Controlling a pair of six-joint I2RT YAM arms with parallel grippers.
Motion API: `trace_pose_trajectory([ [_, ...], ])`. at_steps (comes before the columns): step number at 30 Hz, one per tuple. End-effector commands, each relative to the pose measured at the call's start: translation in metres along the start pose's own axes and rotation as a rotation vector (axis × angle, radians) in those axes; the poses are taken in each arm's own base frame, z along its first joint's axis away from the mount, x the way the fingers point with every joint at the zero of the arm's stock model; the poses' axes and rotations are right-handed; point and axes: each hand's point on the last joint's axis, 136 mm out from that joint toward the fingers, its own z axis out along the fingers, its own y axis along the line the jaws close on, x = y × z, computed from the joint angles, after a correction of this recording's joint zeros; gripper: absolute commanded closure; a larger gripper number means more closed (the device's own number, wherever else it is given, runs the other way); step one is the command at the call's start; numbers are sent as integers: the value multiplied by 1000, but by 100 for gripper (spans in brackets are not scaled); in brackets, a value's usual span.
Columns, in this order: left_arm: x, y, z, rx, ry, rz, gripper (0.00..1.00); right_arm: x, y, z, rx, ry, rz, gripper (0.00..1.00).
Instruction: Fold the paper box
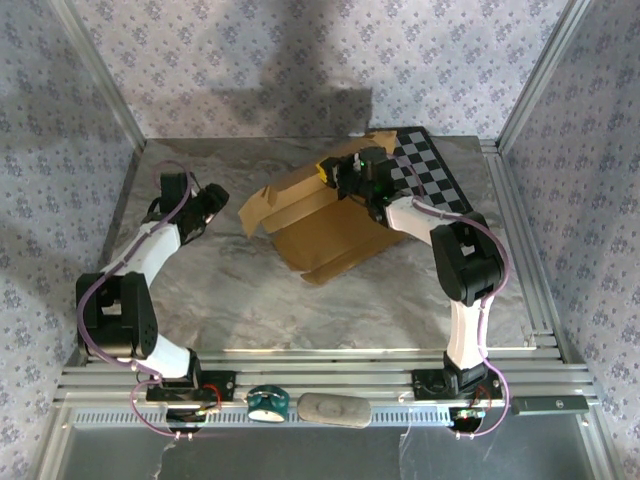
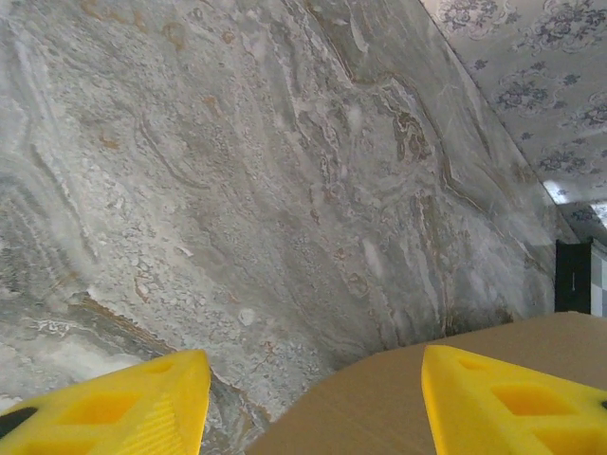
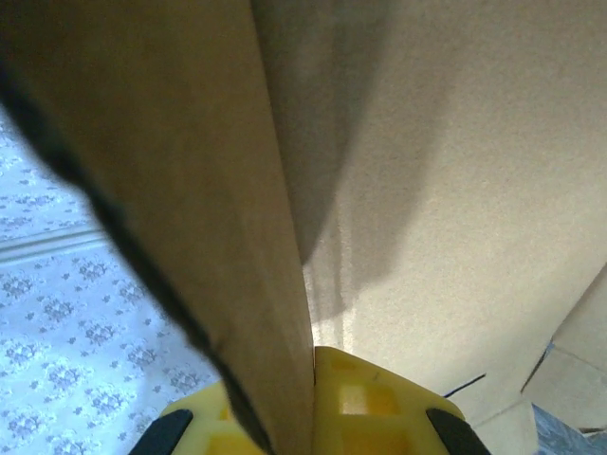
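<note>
Our right gripper (image 3: 308, 389) seems clamped on a flap of the plain brown corrugated cardboard box (image 1: 325, 235); we fold along the crease slowly, left gripper (image 2: 311, 384) spread.

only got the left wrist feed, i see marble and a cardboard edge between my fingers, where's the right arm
observer: The right gripper is at the far edge of the box, on a raised flap.
operator: is it clamped on it or just touching
observer: In the right wrist view the flap runs down between the fingers, so it looks shut on it.
operator: ok and how close is my left gripper to the box
observer: From the top, the left gripper sits just left of the box, with a strip of bare table between them.
</note>
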Motion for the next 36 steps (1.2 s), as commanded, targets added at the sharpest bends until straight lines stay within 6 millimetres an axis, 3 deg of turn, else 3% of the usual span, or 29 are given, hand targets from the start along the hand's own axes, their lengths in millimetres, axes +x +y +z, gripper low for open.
trace_pose_trajectory([
  [1,-17,-30,-5,91,-34,0,39,4,-6,-5,-15,36,-41,100],
  [10,4,-30,0,96,24,-23,37,4,-45,-8,76,66,-11,100],
  [14,7,-41,10,157,54,16,41,1,-53,-9,142,94,-15,100],
  [17,11,-47,16,194,84,162,51,-6,-50,-5,159,95,-4,100],
  [21,13,-35,14,201,124,313,58,-12,-45,4,206,111,2,100],
  [24,21,-37,13,220,173,426,63,-15,-39,11,216,121,1,100],
  [27,37,-38,20,232,241,469,69,-16,-40,16,221,129,1,100],
  [30,49,-38,20,220,253,483,70,-12,-47,21,220,145,3,100],
  [33,44,-31,12,179,194,454,69,-4,-43,29,191,157,0,100],
  [36,25,-23,-2,115,110,436,67,3,-28,40,154,154,12,100],
])
